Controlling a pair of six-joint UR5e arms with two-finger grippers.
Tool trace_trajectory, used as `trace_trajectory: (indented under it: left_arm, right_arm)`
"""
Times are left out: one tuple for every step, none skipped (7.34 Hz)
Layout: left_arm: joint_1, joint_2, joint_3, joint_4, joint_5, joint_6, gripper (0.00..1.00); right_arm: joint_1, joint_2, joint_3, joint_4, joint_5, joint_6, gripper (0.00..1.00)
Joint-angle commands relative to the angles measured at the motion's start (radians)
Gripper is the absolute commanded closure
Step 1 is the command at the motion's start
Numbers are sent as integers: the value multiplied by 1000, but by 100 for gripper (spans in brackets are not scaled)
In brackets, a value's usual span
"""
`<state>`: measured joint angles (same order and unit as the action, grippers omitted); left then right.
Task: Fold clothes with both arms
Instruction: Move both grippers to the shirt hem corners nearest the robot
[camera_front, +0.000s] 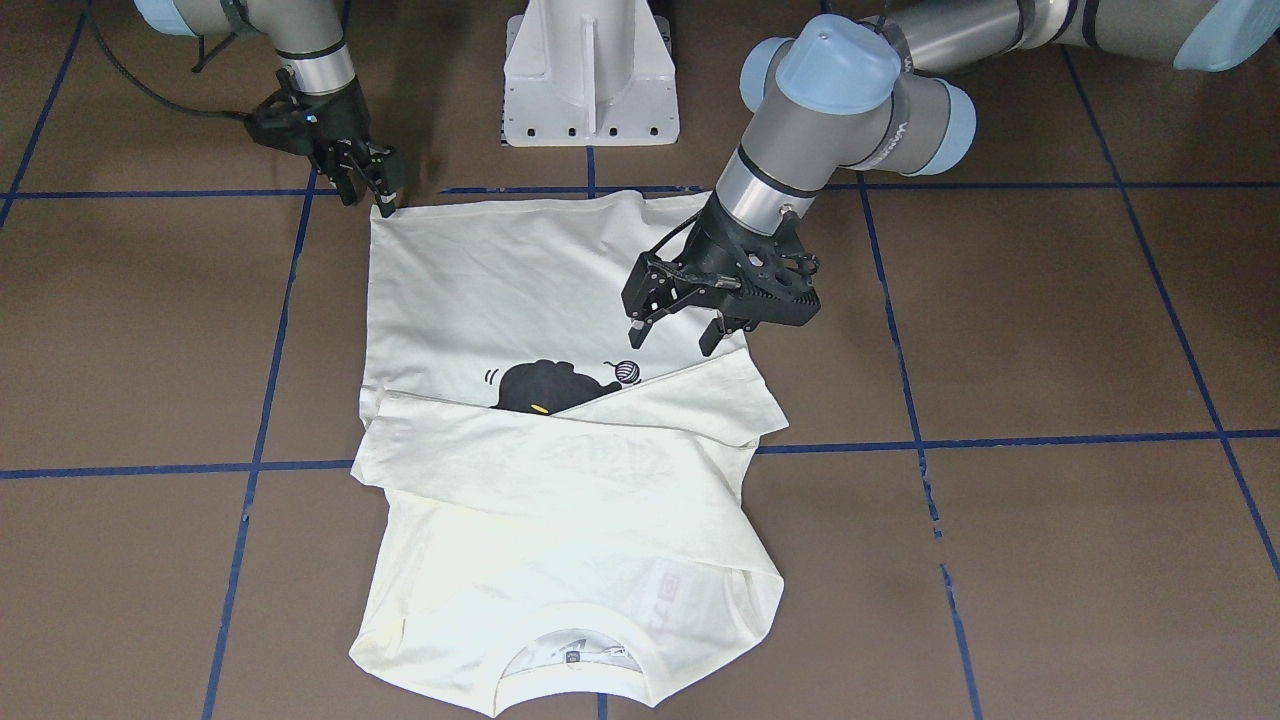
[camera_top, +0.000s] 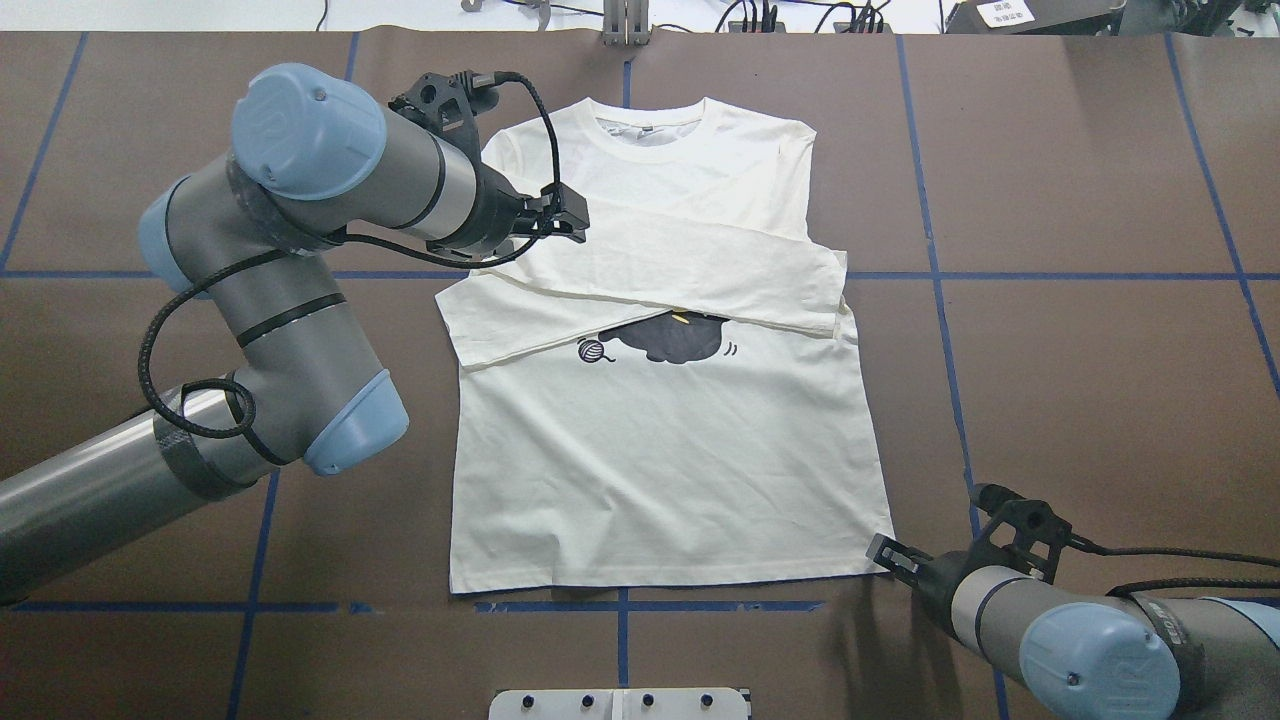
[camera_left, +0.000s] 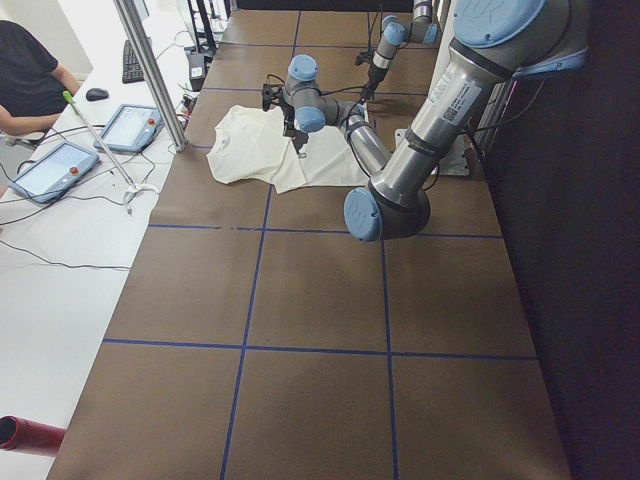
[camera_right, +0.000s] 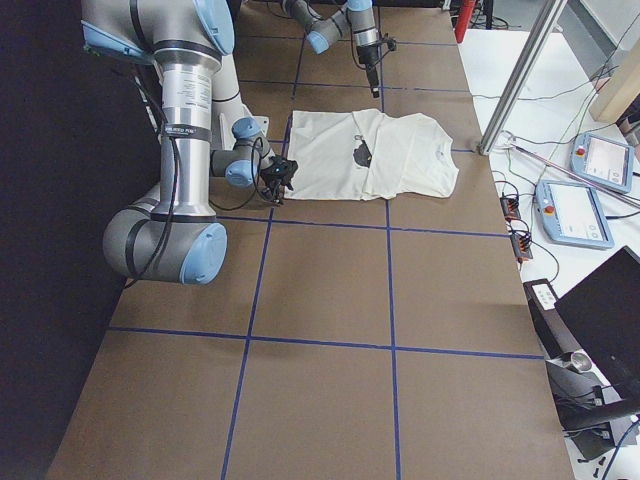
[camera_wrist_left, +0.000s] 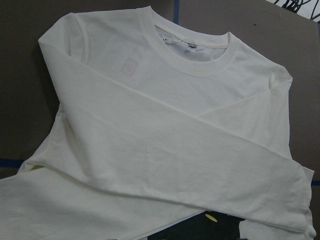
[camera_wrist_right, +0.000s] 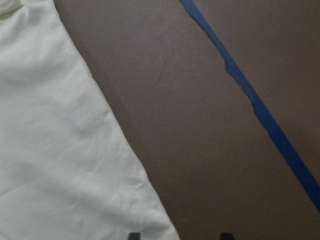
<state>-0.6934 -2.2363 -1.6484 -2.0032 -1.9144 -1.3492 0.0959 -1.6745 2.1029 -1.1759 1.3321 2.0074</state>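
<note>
On my rt wrist cam: cream shirt fills the left side, edge running diag down to the bottom. Rest is brown table w/ a blue tape line. Rt gripper tips just peek in at the bottom, spread apart, one at the shirt edge.

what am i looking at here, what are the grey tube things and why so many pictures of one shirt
The grey tubes are two jointed robot arms, a left arm and a right arm, working at a brown table marked with blue tape. Six cameras catch the same instant: one faces the robot, one looks down from behind it, one stands at each end of the table, and one rides on each wrist.

On the table lies a cream-white long-sleeved T-shirt, its sleeves folded across the chest and partly covering a black cat print.

The left gripper hovers over the shirt near the print, fingers open and empty. The right gripper is at a bottom hem corner, fingers apart, one over cloth and one over bare table. Nothing is held.
</note>
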Motion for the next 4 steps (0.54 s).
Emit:
trace_trajectory:
  left_arm:
    - [2,7,1,-3,0,1,15]
    - [2,12,1,-11,-2,1,15]
    - [2,14,1,-14,-2,1,15]
    - [0,15,1,-15,-2,2,15]
  right_arm:
    - [-7,6,-12,-2,-2,1,41]
    - [-7,12,-17,-2,-2,-1,41]
    - [-7,13,-18,-8,-2,1,42]
    - [-7,22,-18,-28,-4,1,52]
